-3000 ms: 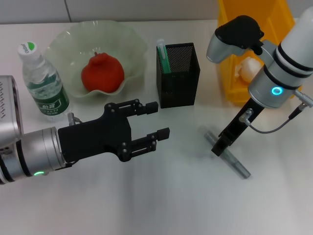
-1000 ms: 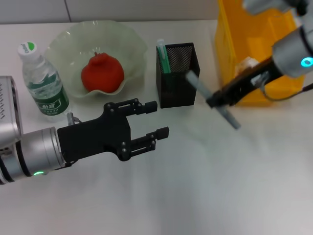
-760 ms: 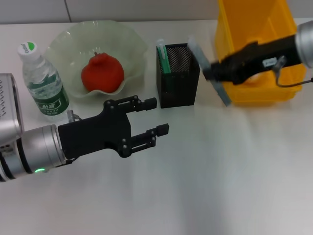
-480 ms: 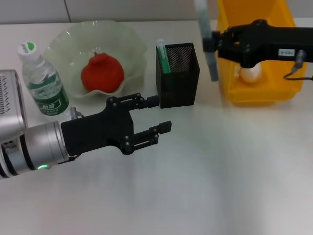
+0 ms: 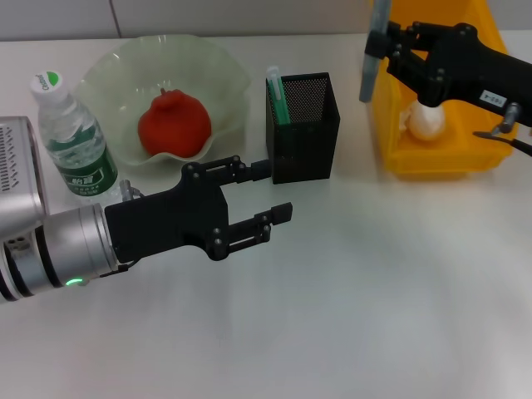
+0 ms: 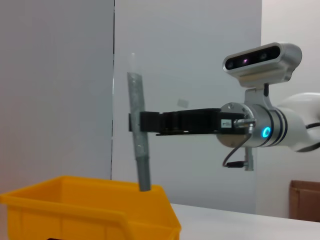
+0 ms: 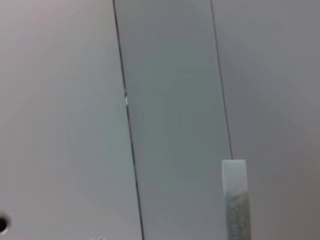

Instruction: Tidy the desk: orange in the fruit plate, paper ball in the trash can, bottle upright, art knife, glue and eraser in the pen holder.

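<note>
Right claw point(image 5: 384, 43) gripped one glue point(image 5: 373, 51) upright above the trash can point(image 5: 465, 154); left claw point(image 5: 270, 193) hung open over the surface point(image 5: 374, 291). One art knife point(image 5: 276, 96) stood in the pen holder point(image 5: 303, 137).

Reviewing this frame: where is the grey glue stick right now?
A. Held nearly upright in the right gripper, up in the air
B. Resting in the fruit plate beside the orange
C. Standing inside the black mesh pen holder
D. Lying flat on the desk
A: the glue is clamped in the right gripper near the trash can, raised and nearly upright, not yet in the pen holder, which shows only the art knife.
</note>
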`<action>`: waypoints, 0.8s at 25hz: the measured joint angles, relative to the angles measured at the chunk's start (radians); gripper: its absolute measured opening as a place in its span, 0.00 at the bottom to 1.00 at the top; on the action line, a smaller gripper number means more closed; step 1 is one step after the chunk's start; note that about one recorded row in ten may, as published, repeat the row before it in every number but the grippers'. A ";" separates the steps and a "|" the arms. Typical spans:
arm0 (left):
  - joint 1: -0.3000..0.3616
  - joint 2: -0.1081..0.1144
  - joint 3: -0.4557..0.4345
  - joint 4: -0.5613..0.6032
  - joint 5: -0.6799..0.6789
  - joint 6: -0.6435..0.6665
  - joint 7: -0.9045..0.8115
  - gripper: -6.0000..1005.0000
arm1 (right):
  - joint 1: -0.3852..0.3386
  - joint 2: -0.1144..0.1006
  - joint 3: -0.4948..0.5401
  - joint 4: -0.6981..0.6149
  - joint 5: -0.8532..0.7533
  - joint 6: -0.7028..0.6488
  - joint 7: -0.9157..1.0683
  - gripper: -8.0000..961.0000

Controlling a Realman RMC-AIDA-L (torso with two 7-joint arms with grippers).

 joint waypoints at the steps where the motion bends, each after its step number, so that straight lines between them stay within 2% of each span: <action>1: 0.000 0.000 0.000 0.000 0.000 0.000 0.000 0.64 | 0.010 0.000 0.001 0.029 0.022 0.001 -0.030 0.18; 7: 0.000 0.000 0.001 -0.001 0.000 0.000 0.000 0.64 | 0.076 -0.001 0.004 0.158 0.074 0.041 -0.110 0.18; 14: -0.001 0.000 0.001 -0.007 0.000 0.000 0.000 0.64 | 0.140 -0.009 -0.022 0.172 -0.010 0.151 0.015 0.18; 20: -0.001 0.000 0.001 -0.008 0.000 0.000 0.000 0.64 | 0.170 -0.003 -0.030 0.174 -0.080 0.191 0.028 0.18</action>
